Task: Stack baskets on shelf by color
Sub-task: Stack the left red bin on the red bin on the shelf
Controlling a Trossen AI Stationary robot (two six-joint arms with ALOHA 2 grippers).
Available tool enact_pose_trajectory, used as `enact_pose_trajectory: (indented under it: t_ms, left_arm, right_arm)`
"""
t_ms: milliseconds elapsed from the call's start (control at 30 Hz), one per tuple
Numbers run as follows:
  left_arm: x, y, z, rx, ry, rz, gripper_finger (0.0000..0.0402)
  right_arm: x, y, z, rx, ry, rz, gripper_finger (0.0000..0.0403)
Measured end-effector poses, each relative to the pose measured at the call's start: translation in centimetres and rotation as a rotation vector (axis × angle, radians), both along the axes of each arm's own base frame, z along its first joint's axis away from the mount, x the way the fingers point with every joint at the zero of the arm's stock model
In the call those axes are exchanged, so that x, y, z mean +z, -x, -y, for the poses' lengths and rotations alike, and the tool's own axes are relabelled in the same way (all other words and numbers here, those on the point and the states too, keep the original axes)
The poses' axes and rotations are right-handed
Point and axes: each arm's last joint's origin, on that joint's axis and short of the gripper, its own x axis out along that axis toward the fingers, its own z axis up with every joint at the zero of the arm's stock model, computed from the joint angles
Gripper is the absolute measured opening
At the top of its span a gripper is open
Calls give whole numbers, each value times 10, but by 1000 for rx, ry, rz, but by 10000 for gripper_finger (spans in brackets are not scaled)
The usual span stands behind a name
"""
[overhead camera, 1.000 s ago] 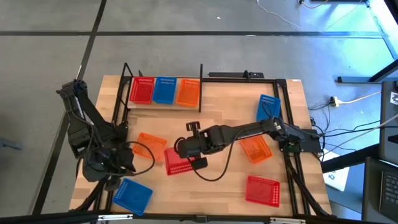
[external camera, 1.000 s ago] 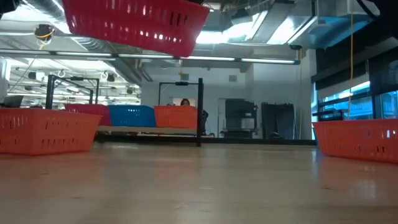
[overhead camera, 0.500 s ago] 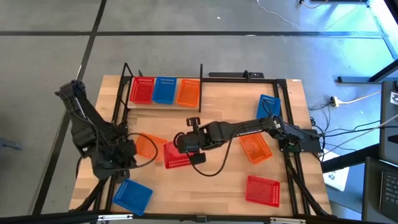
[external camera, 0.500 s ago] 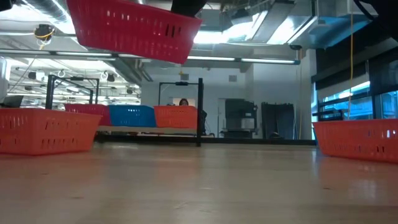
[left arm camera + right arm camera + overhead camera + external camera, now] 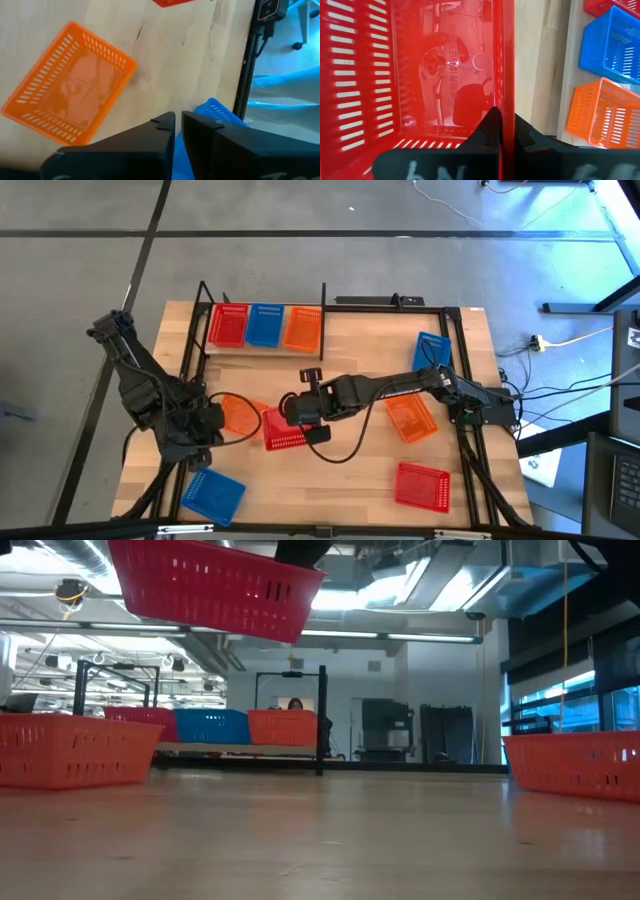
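My right gripper [image 5: 300, 412] is at the table's middle, shut on a red basket [image 5: 283, 432] that shows raised and tilted in the low view [image 5: 215, 585]. My left gripper [image 5: 205, 425] hovers, shut, beside an orange basket [image 5: 238, 415] lying flat on the table; the left wrist view shows this basket [image 5: 67, 105] and a blue basket [image 5: 215, 110] past the fingers [image 5: 178, 125]. The shelf [image 5: 262, 305] at the far edge bears a red [image 5: 228, 325], a blue [image 5: 264, 325] and an orange basket [image 5: 302, 328] side by side. My right gripper pinches one side wall of the red basket [image 5: 506, 95], one finger inside the basket and one outside. The fingers come from above, pointing down. The basket is lifted clear of the table and hangs tilted, one end lower than the other.
More baskets lie on the table: a blue one [image 5: 430, 352] near the right frame, an orange one [image 5: 410, 418] right of centre, a red one [image 5: 422, 485] at the near right, a blue one [image 5: 212, 492] at the near left. Black frame rods [image 5: 468, 380] border the table.
My right gripper has carried the red basket a little toward the far edge, and the basket's tilt has shifted slightly. My left arm has swung toward the table's middle, closing in on the orange basket.
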Motion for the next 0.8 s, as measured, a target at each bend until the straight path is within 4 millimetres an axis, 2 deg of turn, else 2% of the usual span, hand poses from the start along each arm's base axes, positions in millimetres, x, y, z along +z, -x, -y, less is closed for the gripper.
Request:
enact_pose_trajectory:
  t_ms: [233,333,400,533,600,700,800]
  left_arm:
    - [0,-6,-6,-6,-52,21,62]
    - [0,-11,-10,-61,-112,43,80]
    - [1,-15,-14,-155,-219,85,87]
    - [4,-22,-19,-455,-581,201,89]
    - [7,-27,-23,-502,-749,245,89]
    - [13,-35,-29,-379,-951,306,89]
    - [22,-44,-36,-177,-1033,368,89]
  right_arm:
    - [0,0,1,0,1,-1,0]
    - [0,-1,3,3,5,-3,0]
    - [0,-1,6,5,21,-6,0]
    - [1,0,17,-58,107,-7,0]
    - [1,2,22,-93,177,-27,0]
    - [2,5,28,-127,277,-46,0]
    - [3,5,33,-153,340,-40,0]
